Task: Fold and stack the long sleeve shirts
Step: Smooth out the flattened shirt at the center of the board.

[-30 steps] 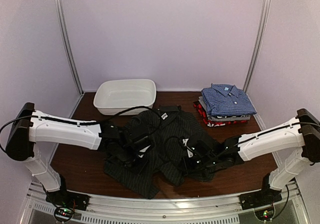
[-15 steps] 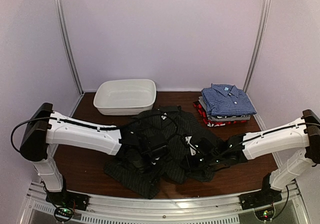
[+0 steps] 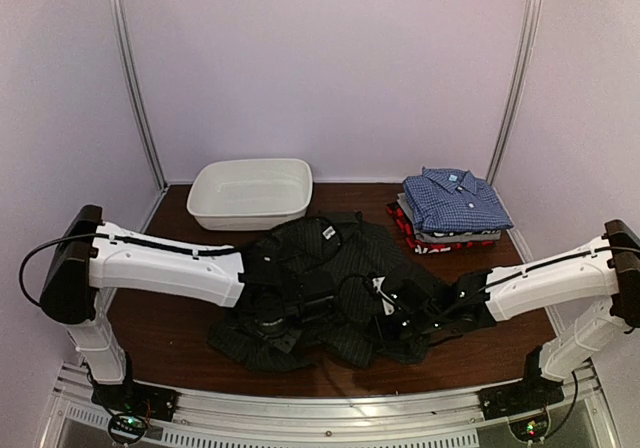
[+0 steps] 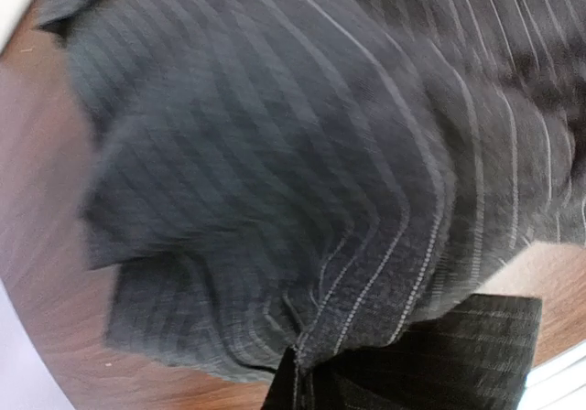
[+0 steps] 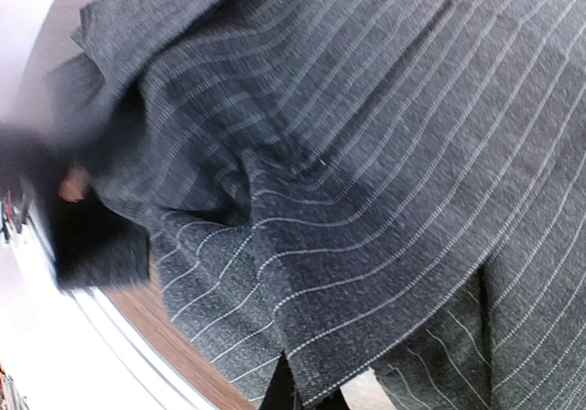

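The black pinstriped shirt lies crumpled in the middle of the table. My left gripper is shut on a fold of it at the left; the left wrist view shows the cloth pinched at the bottom edge. My right gripper is shut on the shirt's right part; the right wrist view shows the striped cloth bunched into the jaws. A folded stack stands at the back right, with the blue checked shirt on top, a grey one and a red-black one under it.
A white plastic tub stands at the back left. The brown table has bare wood at the left and the front right. A metal rail runs along the near edge.
My left gripper has moved right and toward the middle with the cloth, drawing the shirt's near edge in. My right gripper has shifted slightly right. The shirt is bunched tighter.
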Robot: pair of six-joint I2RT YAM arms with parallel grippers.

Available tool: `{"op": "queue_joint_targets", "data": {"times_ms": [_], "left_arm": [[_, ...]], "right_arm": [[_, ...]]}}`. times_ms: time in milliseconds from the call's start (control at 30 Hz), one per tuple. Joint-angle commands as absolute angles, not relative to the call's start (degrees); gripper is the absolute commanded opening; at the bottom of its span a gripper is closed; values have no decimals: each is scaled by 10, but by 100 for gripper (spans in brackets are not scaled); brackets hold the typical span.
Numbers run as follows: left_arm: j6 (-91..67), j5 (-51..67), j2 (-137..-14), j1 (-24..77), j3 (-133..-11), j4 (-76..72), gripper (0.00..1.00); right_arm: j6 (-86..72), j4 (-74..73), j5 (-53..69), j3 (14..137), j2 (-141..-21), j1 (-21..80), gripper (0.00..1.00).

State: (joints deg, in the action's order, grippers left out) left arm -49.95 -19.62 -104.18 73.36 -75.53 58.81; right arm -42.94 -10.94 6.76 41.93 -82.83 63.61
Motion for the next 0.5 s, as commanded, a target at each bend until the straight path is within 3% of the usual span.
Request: {"op": "queue_joint_targets", "data": {"times_ms": [0,300,467], "left_arm": [[-561,-306,-954,690,-775,662,0],[-467,-259,-731,453,-683,577,0],[-384,-205,-723,336,-640,511,0]], "right_arm": [[-410,-152,52,398,-807,634,0],[-373,-258,29,422,-738,618,0],[-336,-271,35,440,-746,559,0]]}}
